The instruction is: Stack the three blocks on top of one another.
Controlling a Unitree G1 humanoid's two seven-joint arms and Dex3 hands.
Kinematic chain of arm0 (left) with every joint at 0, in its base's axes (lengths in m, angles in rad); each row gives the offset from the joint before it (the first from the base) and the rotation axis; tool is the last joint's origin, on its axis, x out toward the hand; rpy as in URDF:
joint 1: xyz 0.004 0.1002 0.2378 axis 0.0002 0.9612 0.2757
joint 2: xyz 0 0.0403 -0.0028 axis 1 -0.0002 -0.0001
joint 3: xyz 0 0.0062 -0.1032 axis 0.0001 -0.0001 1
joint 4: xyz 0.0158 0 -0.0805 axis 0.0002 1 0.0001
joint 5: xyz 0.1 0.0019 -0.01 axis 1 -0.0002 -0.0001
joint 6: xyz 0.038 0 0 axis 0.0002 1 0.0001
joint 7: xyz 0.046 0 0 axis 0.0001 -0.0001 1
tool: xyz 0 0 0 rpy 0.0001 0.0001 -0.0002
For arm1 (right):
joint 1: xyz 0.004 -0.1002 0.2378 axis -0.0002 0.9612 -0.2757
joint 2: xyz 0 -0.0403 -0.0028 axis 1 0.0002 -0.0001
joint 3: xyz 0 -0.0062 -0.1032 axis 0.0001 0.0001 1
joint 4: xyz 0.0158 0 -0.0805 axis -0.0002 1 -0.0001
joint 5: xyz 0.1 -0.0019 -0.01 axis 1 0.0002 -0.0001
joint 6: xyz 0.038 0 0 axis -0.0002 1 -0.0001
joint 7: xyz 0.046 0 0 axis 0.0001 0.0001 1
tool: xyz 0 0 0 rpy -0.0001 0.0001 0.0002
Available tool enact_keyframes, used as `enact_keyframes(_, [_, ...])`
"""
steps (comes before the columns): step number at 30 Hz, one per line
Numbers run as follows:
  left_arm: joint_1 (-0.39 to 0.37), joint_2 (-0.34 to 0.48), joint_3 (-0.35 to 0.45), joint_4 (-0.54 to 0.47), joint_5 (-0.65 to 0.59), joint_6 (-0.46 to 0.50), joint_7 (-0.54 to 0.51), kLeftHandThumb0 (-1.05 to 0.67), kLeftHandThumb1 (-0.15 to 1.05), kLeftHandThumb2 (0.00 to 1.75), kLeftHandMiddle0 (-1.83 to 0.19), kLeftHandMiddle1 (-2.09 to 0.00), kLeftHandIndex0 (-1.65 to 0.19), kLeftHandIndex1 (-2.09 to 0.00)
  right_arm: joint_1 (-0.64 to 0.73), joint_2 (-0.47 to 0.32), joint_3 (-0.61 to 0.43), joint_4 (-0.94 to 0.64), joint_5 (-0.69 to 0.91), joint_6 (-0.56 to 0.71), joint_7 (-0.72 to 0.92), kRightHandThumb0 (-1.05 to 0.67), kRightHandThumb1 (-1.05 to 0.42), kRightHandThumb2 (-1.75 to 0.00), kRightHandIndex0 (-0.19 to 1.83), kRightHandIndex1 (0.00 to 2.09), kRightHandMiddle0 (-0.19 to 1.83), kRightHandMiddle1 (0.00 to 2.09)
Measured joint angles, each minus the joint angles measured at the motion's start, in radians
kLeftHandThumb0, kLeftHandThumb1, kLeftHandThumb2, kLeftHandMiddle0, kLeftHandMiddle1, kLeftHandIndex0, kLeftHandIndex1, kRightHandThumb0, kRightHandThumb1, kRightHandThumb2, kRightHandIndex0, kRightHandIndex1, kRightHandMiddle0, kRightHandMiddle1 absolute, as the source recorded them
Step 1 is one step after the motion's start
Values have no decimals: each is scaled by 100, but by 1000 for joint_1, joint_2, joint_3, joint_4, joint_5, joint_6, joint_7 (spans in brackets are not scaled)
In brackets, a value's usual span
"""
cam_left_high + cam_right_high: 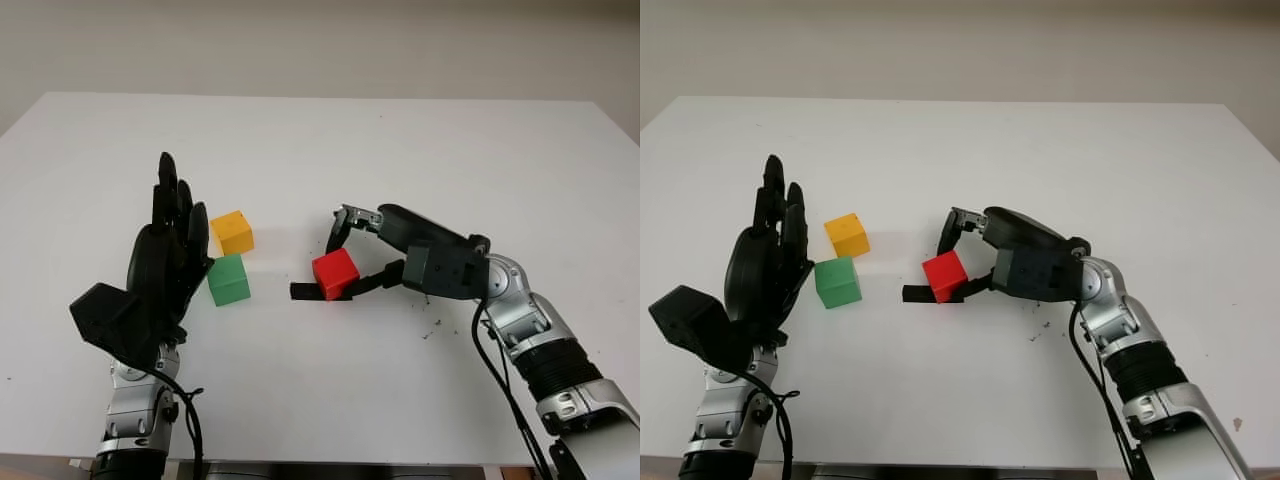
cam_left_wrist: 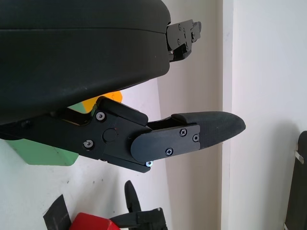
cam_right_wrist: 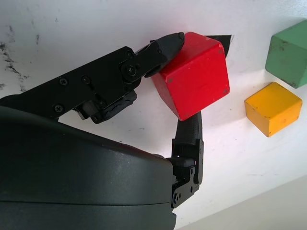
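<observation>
My right hand is shut on the red block near the middle of the white table; in the right wrist view its fingers pinch the red block from two sides. The green block sits on the table to the left of it, with the yellow block just behind the green one and a small gap between them. My left hand stands open and upright just left of the green block, palm toward it. A black tape mark lies under the red block.
Small dark specks mark the table below my right wrist. The table's far half and right side are bare white surface.
</observation>
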Motion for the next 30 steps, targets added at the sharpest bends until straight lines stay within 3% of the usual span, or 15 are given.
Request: enact_keyframes(30, [0, 3, 0, 0, 1, -17, -3, -73, 105, 59, 19, 0, 19, 0, 3, -3, 35, 4, -111, -68, -113, -41, -96, -5, 20, 5, 27, 164])
